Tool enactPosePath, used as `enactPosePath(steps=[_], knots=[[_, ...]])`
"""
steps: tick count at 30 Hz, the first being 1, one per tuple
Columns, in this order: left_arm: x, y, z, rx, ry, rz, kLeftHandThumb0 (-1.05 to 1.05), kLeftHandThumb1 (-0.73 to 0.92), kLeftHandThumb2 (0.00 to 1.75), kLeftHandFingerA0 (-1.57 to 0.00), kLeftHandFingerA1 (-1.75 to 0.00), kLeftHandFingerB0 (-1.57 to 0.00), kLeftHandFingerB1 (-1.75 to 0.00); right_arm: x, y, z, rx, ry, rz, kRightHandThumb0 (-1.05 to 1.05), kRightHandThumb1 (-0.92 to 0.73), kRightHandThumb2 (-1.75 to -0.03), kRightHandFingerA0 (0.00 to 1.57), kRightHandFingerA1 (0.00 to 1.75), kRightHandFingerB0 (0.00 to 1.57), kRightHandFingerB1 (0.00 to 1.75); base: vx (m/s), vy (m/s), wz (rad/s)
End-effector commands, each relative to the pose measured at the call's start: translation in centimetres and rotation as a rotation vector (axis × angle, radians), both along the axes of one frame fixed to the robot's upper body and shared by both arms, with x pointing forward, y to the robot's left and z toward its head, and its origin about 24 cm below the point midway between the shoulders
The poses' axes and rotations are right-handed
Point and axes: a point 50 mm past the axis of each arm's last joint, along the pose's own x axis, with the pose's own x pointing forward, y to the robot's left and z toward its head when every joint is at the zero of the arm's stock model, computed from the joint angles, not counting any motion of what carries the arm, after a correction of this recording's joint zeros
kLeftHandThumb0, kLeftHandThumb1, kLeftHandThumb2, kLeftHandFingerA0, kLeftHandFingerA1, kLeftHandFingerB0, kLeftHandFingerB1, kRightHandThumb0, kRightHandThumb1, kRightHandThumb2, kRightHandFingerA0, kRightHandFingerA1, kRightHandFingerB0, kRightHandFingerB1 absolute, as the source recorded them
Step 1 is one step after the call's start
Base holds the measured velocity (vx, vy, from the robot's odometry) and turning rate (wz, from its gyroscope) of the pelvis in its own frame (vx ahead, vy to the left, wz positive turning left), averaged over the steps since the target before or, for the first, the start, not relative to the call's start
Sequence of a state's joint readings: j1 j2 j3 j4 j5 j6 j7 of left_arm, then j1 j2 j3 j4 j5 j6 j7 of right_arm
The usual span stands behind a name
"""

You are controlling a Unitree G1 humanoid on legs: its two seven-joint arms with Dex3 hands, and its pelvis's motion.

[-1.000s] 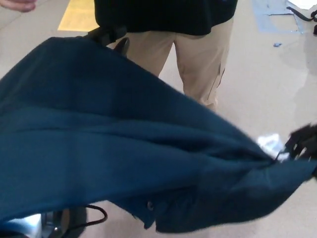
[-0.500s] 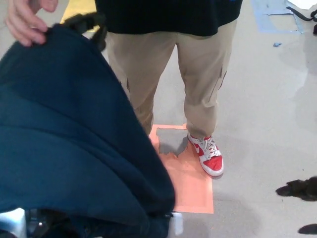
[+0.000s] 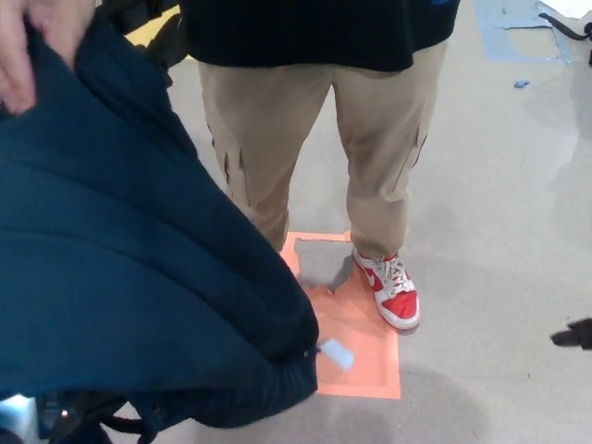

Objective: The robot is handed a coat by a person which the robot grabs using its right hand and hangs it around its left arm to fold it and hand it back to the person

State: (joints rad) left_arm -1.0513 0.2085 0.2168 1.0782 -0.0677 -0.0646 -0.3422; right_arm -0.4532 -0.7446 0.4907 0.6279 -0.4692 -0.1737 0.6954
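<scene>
No readable text anywhere; white tag (image 3: 336,353) on the coat (image 3: 139,277), seemingly blank, too blurred

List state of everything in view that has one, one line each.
coat: draped in folds at robot's left, white tag hanging out.
person's hand: resting on coat's top edge.
left hand: mostly hidden behind coat, pose unclear.
right hand: only a sliver at picture edge, off the coat.
shoe: planted on orange floor square.
</scene>
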Motion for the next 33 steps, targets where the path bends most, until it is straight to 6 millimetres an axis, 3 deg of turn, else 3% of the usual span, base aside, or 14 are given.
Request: enactPosePath(steps=[1,2,3,5,6,8,9,12,13,14,23,24,25,33], knots=[[-0.5,0.5,0.1,-0.004,-0.045,-0.031,-0.67,0.77,0.64,-0.24,-0.32,-0.23,-0.31,-0.5,-1.0,-4.5,-0.127,-0.068,-0.204,-0.67,-0.60,-0.90,0.00,0.18,0.02,0.21,0.00,0.000,0.00],[-0.6,0.4,0.1,-0.011,-0.046,-0.033,-0.67,0.77,0.63,-0.24,-0.32,-0.24,-0.31,-0.7,-1.0,-5.2,-0.141,-0.076,-0.245,-0.56,-0.78,-0.64,0.00,0.21,0.04,0.23,0.00,0.000,0.00],[-0.6,0.4,0.0,-0.016,-0.047,-0.036,-0.67,0.76,0.63,-0.24,-0.32,-0.23,-0.31,-0.7,-1.0,-5.8,-0.151,-0.087,-0.289,-0.60,-0.61,-0.89,0.00,0.23,0.05,0.27,0.00,0.000,0.00],[-0.7,0.4,0.0,-0.022,-0.052,-0.038,-0.67,0.76,0.63,-0.24,-0.32,-0.24,-0.31,-0.9,-0.8,-6.8,-0.144,-0.097,-0.375,-0.52,-0.78,-0.63,0.00,0.24,0.08,0.25,0.00,0.000,0.00],[-0.7,0.3,0.0,-0.023,-0.058,-0.044,-0.67,0.77,0.64,-0.25,-0.32,-0.24,-0.31,-1.4,-0.6,-7.8,-0.136,-0.113,-0.438,-0.30,-0.61,-1.08,0.00,0.49,0.00,0.45,0.00,0.000,0.00],[-0.9,0.2,-0.1,-0.011,-0.058,-0.051,-0.68,0.77,0.64,-0.25,-0.31,-0.23,-0.30,-2.2,-0.2,-9.1,-0.156,-0.114,-0.487,-0.28,-0.57,-1.07,0.07,0.51,0.07,0.48,0.00,0.000,0.00],[-0.9,0.0,-0.2,-0.013,-0.061,-0.061,-0.68,0.76,0.64,-0.25,-0.31,-0.23,-0.30,-3.3,0.2,-10.4,-0.176,-0.087,-0.505,-0.49,-0.64,-0.96,0.21,0.46,0.39,0.52,0.00,0.000,0.00],[-1.0,-0.5,-0.3,-0.023,-0.064,-0.077,-0.68,0.76,0.63,-0.25,-0.32,-0.24,-0.31,-5.3,0.5,-12.1,-0.181,-0.045,-0.539,-0.48,-0.66,-0.96,0.23,0.45,0.38,0.51,0.00,0.000,0.00],[-1.0,-0.6,-0.2,-0.020,-0.071,-0.083,-0.68,0.76,0.63,-0.25,-0.32,-0.24,-0.31,-5.7,0.5,-12.5,-0.174,-0.004,-0.543,-0.46,-0.84,-0.65,0.23,0.29,0.32,0.32,0.00,0.000,0.00],[-1.1,-0.7,-0.1,-0.015,-0.079,-0.089,-0.68,0.76,0.63,-0.25,-0.32,-0.24,-0.31,-6.1,0.6,-12.8,-0.168,0.045,-0.543,-0.46,-0.84,-0.65,0.23,0.29,0.32,0.32,0.00,0.000,0.00],[-1.6,-0.4,-0.8,0.000,-0.076,-0.094,-0.65,0.77,0.63,-0.24,-0.33,-0.20,-0.30,-6.2,-0.6,-12.3,-0.155,0.014,-0.592,-0.44,-0.79,-0.64,0.30,0.31,0.37,0.33,0.00,0.000,0.00],[-1.7,-0.3,-1.2,-0.001,-0.074,-0.093,-0.64,0.78,0.63,-0.23,-0.33,-0.22,-0.31,-6.2,-0.7,-12.3,-0.146,0.000,-0.617,-0.50,-0.62,-0.92,0.25,0.46,0.38,0.51,0.00,0.000,0.00],[-1.8,-0.2,-1.5,-0.001,-0.070,-0.089,-0.64,0.78,0.64,-0.24,-0.32,-0.26,-0.32,-6.1,-0.7,-12.3,-0.145,-0.001,-0.616,-0.44,-0.79,-0.64,0.30,0.31,0.38,0.33,0.00,0.000,0.00],[-2.9,0.7,-3.8,-0.057,-0.015,-0.061,-0.65,0.75,0.62,-0.24,-0.33,-0.21,-0.30,-5.9,-0.3,-12.3,-0.145,0.002,-0.564,-0.44,-0.87,-0.66,0.27,0.30,0.33,0.32,0.00,0.000,0.00]])
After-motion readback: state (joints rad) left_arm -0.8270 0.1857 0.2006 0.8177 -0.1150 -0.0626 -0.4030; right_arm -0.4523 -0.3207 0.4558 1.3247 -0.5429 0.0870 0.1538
